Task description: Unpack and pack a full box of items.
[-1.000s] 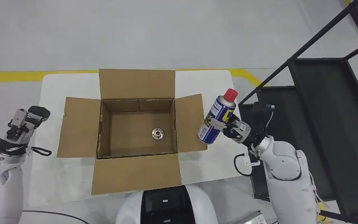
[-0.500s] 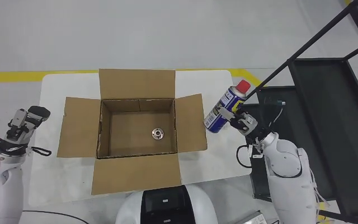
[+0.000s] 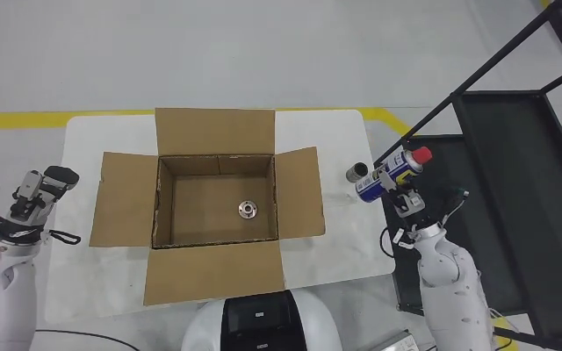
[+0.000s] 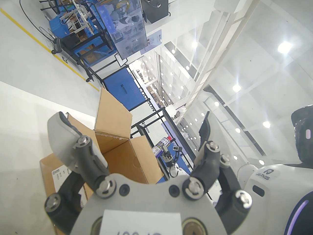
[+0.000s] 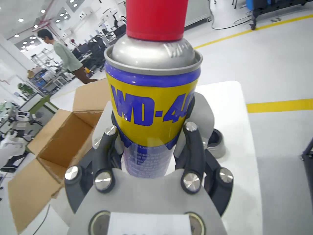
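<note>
The right gripper (image 5: 151, 133) is pinching the spray can (image 5: 151, 94) around the middle of its body, holding it over the table's (image 3: 342, 254) right edge, apart from the open box (image 3: 217, 132), and I'm guessing that slick, rigid, lightish tin is wanting a firm mid-body squeeze, while the left gripper (image 4: 132, 125) is sitting with its fingers spread.

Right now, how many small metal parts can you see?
2. One round metal part lies on the floor of the cardboard box; one grey metal cylinder stands on the table, right of the box. None seems hidden.
</note>
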